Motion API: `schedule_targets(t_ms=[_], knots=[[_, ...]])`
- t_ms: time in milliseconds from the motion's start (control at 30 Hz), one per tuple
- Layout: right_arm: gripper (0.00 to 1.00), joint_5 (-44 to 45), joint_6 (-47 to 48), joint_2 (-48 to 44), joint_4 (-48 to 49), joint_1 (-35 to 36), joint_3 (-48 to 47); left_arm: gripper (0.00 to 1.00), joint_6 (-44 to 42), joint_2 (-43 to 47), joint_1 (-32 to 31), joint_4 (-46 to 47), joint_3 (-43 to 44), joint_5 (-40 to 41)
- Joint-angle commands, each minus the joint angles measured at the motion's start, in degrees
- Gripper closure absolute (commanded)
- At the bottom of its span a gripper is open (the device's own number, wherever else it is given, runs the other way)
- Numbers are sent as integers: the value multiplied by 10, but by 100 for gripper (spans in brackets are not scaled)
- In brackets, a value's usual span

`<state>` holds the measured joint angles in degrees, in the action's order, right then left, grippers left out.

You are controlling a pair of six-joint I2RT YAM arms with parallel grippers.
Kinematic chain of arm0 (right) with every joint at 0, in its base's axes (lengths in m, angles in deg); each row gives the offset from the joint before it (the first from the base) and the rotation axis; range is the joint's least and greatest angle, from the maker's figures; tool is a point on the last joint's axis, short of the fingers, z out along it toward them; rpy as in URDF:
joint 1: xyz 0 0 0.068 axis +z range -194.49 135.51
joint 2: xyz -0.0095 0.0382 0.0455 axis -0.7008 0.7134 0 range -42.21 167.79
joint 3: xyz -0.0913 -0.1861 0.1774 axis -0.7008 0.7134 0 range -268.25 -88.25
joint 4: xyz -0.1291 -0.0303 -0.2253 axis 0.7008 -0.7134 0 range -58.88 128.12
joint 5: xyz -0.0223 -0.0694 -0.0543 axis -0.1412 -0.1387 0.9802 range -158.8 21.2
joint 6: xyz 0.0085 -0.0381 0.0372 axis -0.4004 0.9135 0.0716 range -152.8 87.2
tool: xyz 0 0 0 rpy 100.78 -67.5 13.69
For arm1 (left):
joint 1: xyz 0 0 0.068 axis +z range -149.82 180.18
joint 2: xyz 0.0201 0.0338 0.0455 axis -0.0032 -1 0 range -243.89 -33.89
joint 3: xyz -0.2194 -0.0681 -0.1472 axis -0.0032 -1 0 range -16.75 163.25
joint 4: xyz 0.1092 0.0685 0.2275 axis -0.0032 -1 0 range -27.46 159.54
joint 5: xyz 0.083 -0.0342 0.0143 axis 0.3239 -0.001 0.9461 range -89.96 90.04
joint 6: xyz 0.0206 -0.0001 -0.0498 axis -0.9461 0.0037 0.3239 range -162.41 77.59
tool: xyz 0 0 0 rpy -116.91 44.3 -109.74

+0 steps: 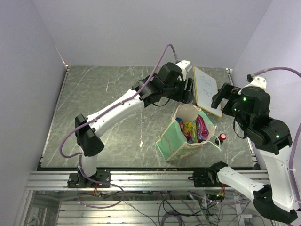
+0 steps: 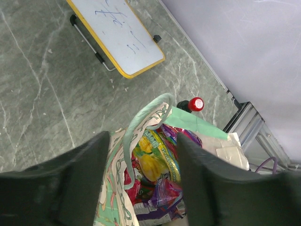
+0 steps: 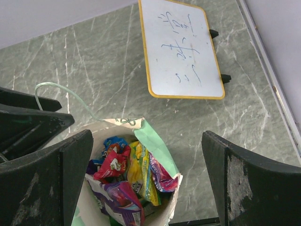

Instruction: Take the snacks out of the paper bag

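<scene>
At centre right of the overhead view, the small mint-green paper bag with a cream lining (image 1: 168, 143) stands open-mouthed on the dark green marbled tabletop (image 1: 103, 103); the snacks, a heap of small shiny packets in yellow, red, purple and blue (image 1: 193, 128), all lie inside it, none yet on the table.

**Hazards (judged).** In the left wrist view the bag's pale rim and loop handle (image 2: 141, 115) sit between the fingers along with the packets; a closure here could catch paper or string rather than a packet, so that the light bag lifts or tips. The packets lie interleaved, so one pulled out may drag others over the rim. The small red-capped black bottle (image 1: 222, 137) stands just beside the bag at its right and could be knocked. Both wrists crowd the bag's mouth, so contact between the arms is possible.

**Pose.** The left arm runs diagonally from its base at lower left to upper centre, wrist bent down over the bag's far rim; the left gripper (image 2: 143, 141) has its jaws partly apart, nothing visibly pinched. The right arm rises folded at the right edge; the right gripper (image 3: 146, 155) is spread wide and empty, above the bag and near the white yellow-edged rectangular whiteboard (image 1: 206, 88).
</scene>
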<state>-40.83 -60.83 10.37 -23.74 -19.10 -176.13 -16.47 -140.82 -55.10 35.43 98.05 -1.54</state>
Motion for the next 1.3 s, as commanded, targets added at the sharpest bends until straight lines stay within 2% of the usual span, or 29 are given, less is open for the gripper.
schedule_targets(t_ms=[0, 100, 167, 300, 400, 533, 733, 833, 933, 1033, 1267], knots=[[0, -10, 8, 3, 11, -4, -2, 48, -24, -1, 1, -7, 17, 8], [0, -27, 13, 10, -1, -4, -10, 59, -29, -19, 2, -13, 44, 1], [0, -55, 25, 12, -8, -4, -13, 76, -29, -20, 4, -11, 50, 1], [0, -128, 46, 16, -28, -4, -12, 92, -22, -2, 18, -6, 42, 7], [0, -156, 40, 15, -28, -4, 7, 93, 2, 30, 47, 8, 5, -1], [0, -224, 52, 19, 21, -4, 42, 93, 31, 89, 92, 27, -55, -18], [0, -268, 64, 102, 22, -4, 11, 93, 71, 176, 157, 9, -117, -23], [0, -257, 58, 139, 22, -4, -23, 93, 72, 231, 173, -14, -149, 17], [0, -209, 14, 165, 15, -4, -59, 93, 91, 283, 189, -38, -185, 55], [0, -200, -1, 176, 25, -4, -72, 93, 115, 321, 203, -55, -220, 64], [0, -135, -26, 205, 13, -4, -78, 93, 156, 329, 209, -92, -238, 64]])
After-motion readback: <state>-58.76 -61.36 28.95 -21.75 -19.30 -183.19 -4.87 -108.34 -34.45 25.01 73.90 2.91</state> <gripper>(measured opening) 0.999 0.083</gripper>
